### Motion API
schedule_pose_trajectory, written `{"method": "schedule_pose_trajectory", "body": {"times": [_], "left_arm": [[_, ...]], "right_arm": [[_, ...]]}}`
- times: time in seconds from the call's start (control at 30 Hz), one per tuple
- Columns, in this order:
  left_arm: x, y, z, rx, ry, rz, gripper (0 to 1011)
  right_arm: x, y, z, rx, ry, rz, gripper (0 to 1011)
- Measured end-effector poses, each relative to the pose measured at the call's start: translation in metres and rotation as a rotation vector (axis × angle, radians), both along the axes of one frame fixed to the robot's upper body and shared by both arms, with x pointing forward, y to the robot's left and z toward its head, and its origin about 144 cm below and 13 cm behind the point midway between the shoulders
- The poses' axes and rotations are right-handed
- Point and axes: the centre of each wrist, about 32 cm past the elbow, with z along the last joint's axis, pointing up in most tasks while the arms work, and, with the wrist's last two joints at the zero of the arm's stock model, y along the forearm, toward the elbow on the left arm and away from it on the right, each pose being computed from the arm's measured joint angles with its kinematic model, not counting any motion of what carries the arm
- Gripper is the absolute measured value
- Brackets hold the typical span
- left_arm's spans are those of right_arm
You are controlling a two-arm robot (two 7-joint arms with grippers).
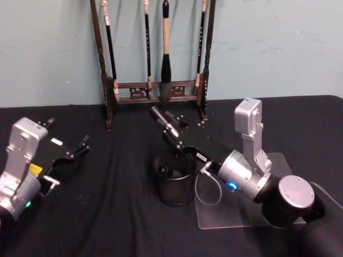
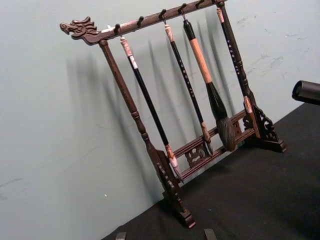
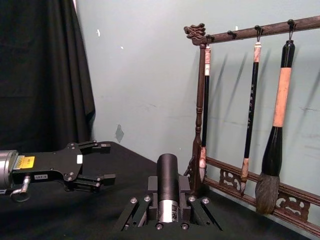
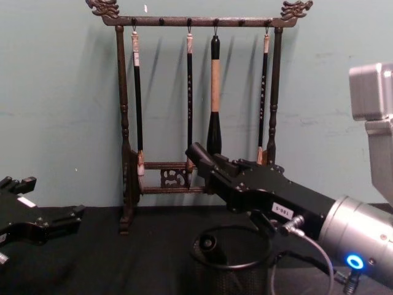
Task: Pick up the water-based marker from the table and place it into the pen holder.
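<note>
My right gripper (image 1: 172,132) is shut on the water-based marker (image 1: 159,116), a black barrel with a silver band (image 3: 167,186). It holds the marker tilted, tip pointing up and away, just above and behind the pen holder (image 1: 174,194), a black mesh cup on the black table (image 1: 112,219). In the chest view the marker (image 4: 199,154) sticks out of the right gripper (image 4: 215,167) above the pen holder's rim (image 4: 228,267). A dark pen-like item (image 1: 163,170) lies inside the cup. My left gripper (image 1: 65,138) rests open at the far left, holding nothing.
A tall dark wooden rack (image 1: 110,96) hung with calligraphy brushes stands against the wall behind the cup. A clear plastic sheet (image 1: 236,217) lies under my right arm. A loop of cable (image 1: 206,193) hangs beside the cup.
</note>
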Motion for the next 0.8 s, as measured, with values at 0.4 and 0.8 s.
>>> {"method": "schedule_pose_trajectory", "body": {"times": [0.4, 0.8], "left_arm": [[0.0, 0.0, 0.0, 0.0, 0.0, 0.0, 1009], [0.0, 0.0, 0.0, 0.0, 0.0, 0.0, 1009]], "right_arm": [[0.0024, 0.0031, 0.0033, -0.004, -0.008, -0.006, 243], [0.0023, 0.003, 0.0031, -0.005, -0.007, -0.006, 244]]}}
